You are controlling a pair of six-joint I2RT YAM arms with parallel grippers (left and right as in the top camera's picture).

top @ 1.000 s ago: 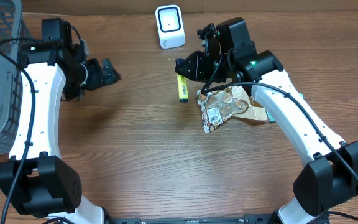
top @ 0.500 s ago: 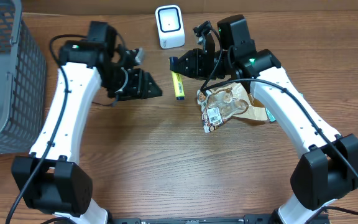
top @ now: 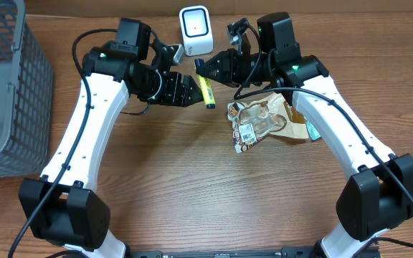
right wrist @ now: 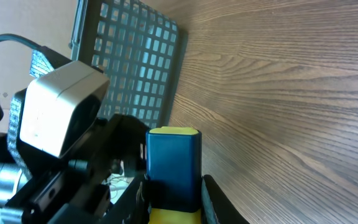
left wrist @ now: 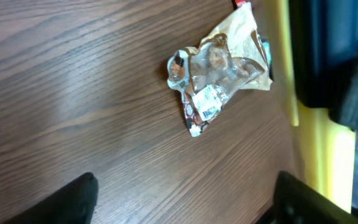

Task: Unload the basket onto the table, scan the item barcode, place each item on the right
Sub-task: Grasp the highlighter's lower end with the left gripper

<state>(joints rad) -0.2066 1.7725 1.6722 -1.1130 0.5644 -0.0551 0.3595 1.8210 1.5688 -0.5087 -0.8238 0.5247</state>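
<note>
My right gripper (top: 205,69) is shut on the dark blue end of a yellow item (top: 207,93), just below the white scanner (top: 195,30). In the right wrist view the blue end (right wrist: 174,163) sits squeezed between my two fingers (right wrist: 211,199). My left gripper (top: 189,92) stands open right beside the yellow item, on its left, with nothing between its fingers (left wrist: 73,200). At the right edge of the left wrist view, the yellow item (left wrist: 331,155) shows next to one fingertip. No barcode shows on it.
A crinkled clear packet (top: 255,123) with a barcode label lies on the wood right of the item, also seen as the packet (left wrist: 215,78) from the left wrist. A grey wire basket (top: 2,86) stands at the far left.
My left arm has swung right from beside the basket to the yellow item, its jaws narrowing then widening. The right gripper has shifted the item slightly up and left, toward the scanner.
</note>
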